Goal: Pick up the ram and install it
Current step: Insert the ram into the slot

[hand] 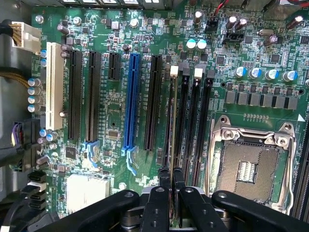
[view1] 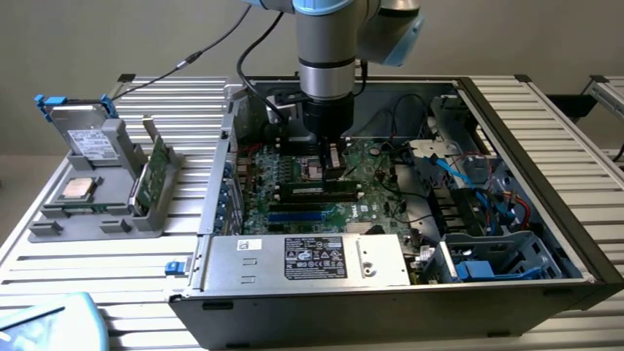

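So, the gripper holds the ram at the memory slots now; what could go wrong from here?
1. The ram, held edge-on by the gripper, may sit slightly off its slot; pressing could bend it or strain the motherboard.
2. The white latch at the slot's end may block it if not open.
3. The open CPU socket lies close by; a slip could harm its contacts.

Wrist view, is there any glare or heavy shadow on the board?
Wrist view: board evenly and brightly lit, glints on the socket frame, the white block washed out, the hand on the ram dark. Exterior view: board dimmer, shaded inside the case.
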Tool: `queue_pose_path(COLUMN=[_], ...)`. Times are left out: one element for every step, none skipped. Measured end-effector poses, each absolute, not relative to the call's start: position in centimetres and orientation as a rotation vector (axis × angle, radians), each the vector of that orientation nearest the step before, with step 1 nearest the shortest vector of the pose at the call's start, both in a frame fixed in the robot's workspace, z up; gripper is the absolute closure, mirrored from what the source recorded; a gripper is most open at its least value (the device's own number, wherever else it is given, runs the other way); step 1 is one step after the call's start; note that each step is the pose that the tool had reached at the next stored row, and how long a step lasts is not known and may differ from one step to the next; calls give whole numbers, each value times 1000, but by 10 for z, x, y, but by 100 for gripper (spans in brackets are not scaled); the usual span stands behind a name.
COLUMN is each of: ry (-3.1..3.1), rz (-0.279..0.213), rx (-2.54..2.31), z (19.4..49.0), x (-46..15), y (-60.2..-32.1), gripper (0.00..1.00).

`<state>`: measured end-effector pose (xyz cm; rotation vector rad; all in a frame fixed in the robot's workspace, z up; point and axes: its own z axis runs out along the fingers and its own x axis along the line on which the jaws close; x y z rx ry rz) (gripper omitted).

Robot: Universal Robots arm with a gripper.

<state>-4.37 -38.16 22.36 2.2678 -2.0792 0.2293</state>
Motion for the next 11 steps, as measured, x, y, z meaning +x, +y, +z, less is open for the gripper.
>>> queue_pose_path(ry=[-2079, -2079, -2079, -2079, -2078, -2078, -2078, -2078, -2078, -2077, -2077], rz=[229, 229, 229, 230, 230, 230, 231, 231, 231, 232, 233], rx=[2268, 2268, 2268, 2268, 2267, 2267, 2267, 2267, 2267, 2266, 2266], z=[224, 224, 224, 224, 224, 224, 224, 224, 224, 224, 224], x=[-44, -44, -44, -44, -44, -44, -44, -44, -44, -44, -44], y=[-382, -382, -382, -382, -382, -382, -382, -382, -382, -382, -382], gripper=[87, 87, 87, 87, 87, 87, 87, 87, 87, 87, 87])
